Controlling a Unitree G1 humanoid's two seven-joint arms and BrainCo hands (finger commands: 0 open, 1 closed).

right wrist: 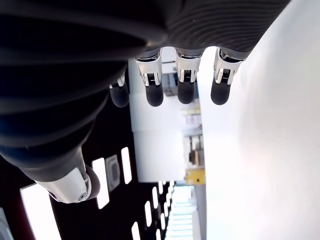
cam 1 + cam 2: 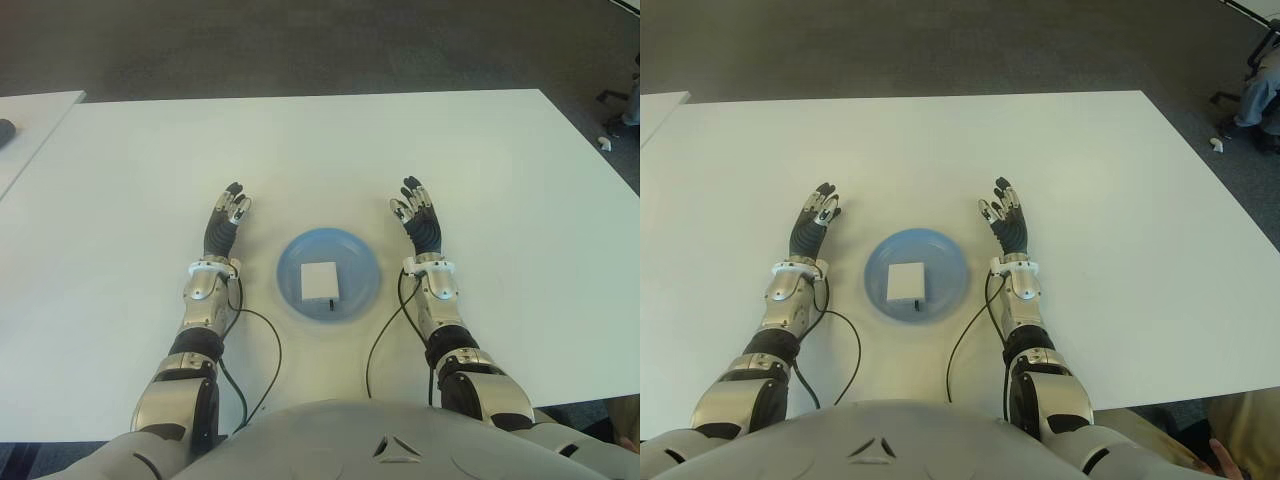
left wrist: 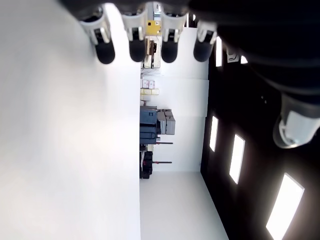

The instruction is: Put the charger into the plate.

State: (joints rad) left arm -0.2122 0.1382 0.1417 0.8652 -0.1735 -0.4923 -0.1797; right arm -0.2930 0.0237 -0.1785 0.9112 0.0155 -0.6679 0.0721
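Observation:
A white square charger [image 2: 320, 280] lies flat inside the round blue plate [image 2: 362, 262] on the white table [image 2: 320, 150], close to my body. My left hand [image 2: 225, 222] is to the left of the plate, fingers [image 3: 105, 50] stretched out and holding nothing. On the plate's right, my right hand [image 2: 417, 218] is the same, its fingers [image 1: 154, 95] extended and empty. Neither hand touches the plate or the charger.
Black cables [image 2: 262, 340] loop from both wrists across the table's near edge. A second white table [image 2: 30, 125] stands at the far left with a dark object [image 2: 5, 130] on it. A person's leg and chair [image 2: 1250, 90] show at the far right.

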